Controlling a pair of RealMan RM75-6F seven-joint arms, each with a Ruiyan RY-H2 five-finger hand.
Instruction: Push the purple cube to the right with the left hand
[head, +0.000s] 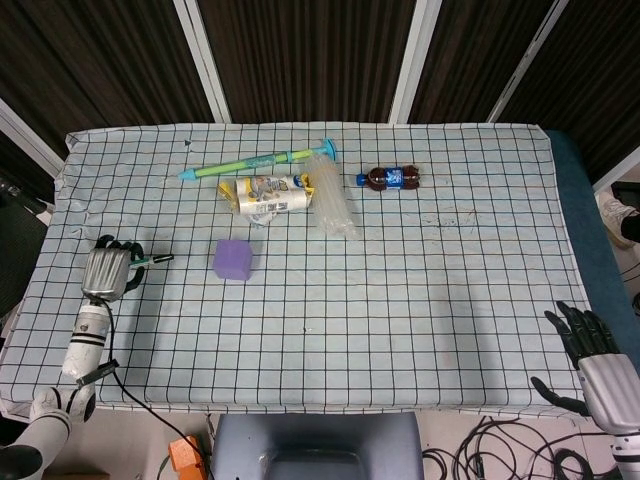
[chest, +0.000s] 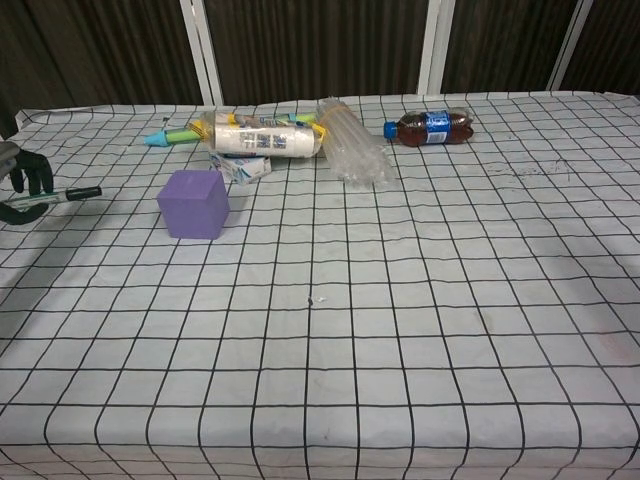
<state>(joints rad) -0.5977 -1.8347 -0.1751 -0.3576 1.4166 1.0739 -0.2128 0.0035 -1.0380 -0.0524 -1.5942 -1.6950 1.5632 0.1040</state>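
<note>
The purple cube (head: 233, 259) sits on the checked cloth left of the middle; the chest view shows the cube (chest: 193, 203) too. My left hand (head: 108, 270) hovers at the table's left side, level with the cube and a good gap to its left. Its fingers are curled in, holding a marker pen with its black cap sticking out toward the cube. Only the edge of that left hand (chest: 25, 180) shows at the left border of the chest view. My right hand (head: 590, 358) hangs off the table's front right corner, fingers spread, holding nothing.
Behind the cube lie a wrapped white roll with yellow ends (head: 268, 193), a clear plastic sleeve (head: 335, 205), a long green and teal stick (head: 260, 160) and a small cola bottle (head: 392, 179). A blue surface (head: 585, 230) borders the table's right edge.
</note>
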